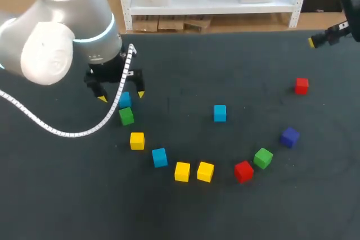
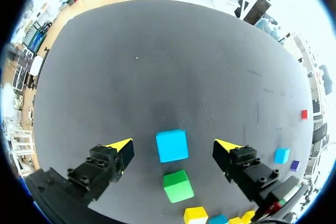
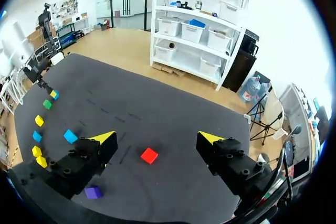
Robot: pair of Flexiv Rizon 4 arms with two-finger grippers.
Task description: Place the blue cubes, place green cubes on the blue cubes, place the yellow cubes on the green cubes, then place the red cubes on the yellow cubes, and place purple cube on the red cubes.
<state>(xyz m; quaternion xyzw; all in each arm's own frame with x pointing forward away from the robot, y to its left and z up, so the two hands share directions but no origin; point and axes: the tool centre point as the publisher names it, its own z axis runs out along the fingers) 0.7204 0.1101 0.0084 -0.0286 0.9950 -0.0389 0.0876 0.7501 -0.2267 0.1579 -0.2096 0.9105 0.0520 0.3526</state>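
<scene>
Head view: left claw (image 1: 121, 96) sits low over a blue cube (image 1: 125, 100) near the tabletop's (image 1: 185, 212) left side, w/ a green cube (image 1: 126, 116) just beside it. The other cubes lie singly in a loose arc and nothing is stacked, so I'd say it's step one, blue cubes. The right arm is parked at the far right corner, well apart from everything. Left wrist view: fingers spread wide, blue cube between them but touched by neither, so nothing is held; the green one is just behind it, toward the wrist. Right wrist view: right claw (image 3: 156, 138) is also wide open and empty, high up, w/ a red cube (image 3: 149, 156) far below between its fingers and the purple cube (image 3: 93, 192) near one finger. Next, prob.: lower the left claw straight down and close squarely on the blue cube w/o nudging the green.
</scene>
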